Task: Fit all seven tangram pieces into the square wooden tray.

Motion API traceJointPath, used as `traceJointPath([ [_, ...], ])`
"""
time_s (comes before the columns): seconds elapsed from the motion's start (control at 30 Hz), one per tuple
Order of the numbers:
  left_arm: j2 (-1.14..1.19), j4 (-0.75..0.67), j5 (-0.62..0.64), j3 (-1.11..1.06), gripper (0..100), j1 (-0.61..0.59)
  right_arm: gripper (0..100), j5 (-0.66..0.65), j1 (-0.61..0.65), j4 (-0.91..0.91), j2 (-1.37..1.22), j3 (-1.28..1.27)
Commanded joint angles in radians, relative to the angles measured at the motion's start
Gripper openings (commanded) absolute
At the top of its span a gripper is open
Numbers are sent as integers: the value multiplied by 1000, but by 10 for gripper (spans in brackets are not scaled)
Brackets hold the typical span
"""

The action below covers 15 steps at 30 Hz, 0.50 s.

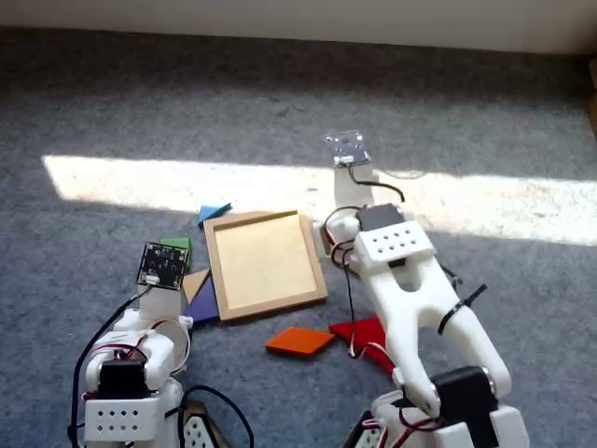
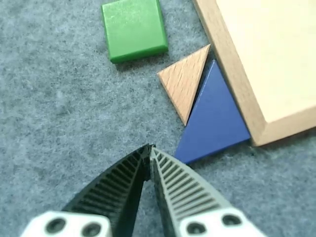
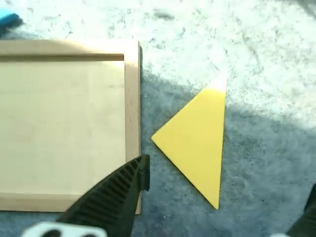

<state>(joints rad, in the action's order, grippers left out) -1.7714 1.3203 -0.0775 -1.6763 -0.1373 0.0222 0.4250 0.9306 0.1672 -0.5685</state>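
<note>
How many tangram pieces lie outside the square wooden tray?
7. Far corner of tray: light blue piece. Left: green square, wooden triangle, dark blue triangle. Near edge: orange parallelogram, red triangle. Right: yellow triangle.

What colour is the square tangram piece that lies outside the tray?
The square piece is green; the left wrist view shows it best.

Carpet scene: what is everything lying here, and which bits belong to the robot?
Wooden tray: one, pale wood, mid-carpet.
Green square: one, green, beside the tray.
Wooden triangle: one, pale wood, against the blue triangle.
Dark blue triangle: one, dark blue, against the tray rim.
Light blue piece: one, light blue, at a tray corner.
Yellow triangle: one, yellow, near the tray, apart.
Orange parallelogram: one, orange, before the tray.
Red piece: one, red, partly under an arm.
Carpet: one, grey-blue.
Left gripper: one, black and grey, shut.
Right gripper: one, black, open.
</note>
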Motion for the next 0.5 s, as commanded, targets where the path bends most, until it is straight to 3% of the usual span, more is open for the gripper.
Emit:
traceJointPath([
  [0.0, -48, 6, -3, -19, 6, -8, 454, 12, 22, 7, -79, 104],
  [0.47, -48, 6, -3, -19, 6, -8, 454, 11, 19, 7, -312, 249],
])
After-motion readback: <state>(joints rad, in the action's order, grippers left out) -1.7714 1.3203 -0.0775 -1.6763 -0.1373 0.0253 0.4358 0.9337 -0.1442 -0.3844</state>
